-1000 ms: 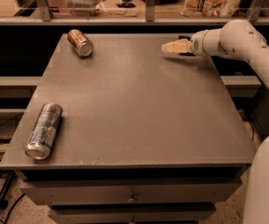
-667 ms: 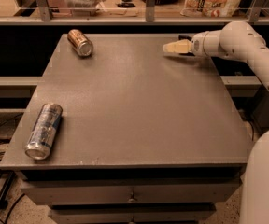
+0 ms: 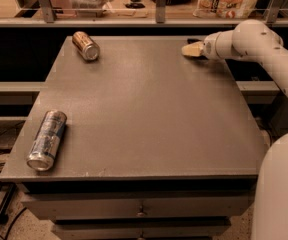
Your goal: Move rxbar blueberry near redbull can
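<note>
The redbull can (image 3: 46,140), slim, silver and blue, lies on its side at the front left of the grey table (image 3: 149,114). My gripper (image 3: 191,49) is low over the table's back right corner, at the end of the white arm (image 3: 244,41) that reaches in from the right. It is far from the redbull can. I cannot make out the dark blue rxbar blueberry; it may be hidden behind the gripper at the dark back edge.
A shorter brown can (image 3: 85,45) lies on its side at the back left. A shelf rail (image 3: 134,21) with bags and boxes runs behind the table. Drawers (image 3: 141,209) sit under the front edge. The robot's white body (image 3: 281,194) fills the lower right.
The gripper has edged slightly right and toward the back of the table. Both cans have stayed in place.
</note>
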`<state>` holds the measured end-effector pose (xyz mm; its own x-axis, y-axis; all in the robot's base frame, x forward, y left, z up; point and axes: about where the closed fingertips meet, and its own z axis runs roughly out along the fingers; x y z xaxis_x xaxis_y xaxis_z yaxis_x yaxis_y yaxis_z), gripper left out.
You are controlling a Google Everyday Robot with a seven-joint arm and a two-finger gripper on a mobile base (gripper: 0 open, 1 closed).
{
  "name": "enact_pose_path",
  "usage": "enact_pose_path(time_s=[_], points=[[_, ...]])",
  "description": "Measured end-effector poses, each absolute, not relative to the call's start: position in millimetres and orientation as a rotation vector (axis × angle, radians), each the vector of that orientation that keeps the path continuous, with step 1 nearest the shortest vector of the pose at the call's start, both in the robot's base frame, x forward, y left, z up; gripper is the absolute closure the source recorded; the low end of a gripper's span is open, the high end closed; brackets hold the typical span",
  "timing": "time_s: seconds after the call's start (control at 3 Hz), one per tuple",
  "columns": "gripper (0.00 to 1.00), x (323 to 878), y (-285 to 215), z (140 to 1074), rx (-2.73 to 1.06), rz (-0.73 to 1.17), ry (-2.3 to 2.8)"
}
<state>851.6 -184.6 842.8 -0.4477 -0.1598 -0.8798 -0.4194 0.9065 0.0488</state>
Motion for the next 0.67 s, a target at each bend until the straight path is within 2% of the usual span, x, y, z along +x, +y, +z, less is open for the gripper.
enact_pose_path(time_s=[0.67], points=[[0.96,846.2,-160.6,853.4,-0.511,0.301,2.026]])
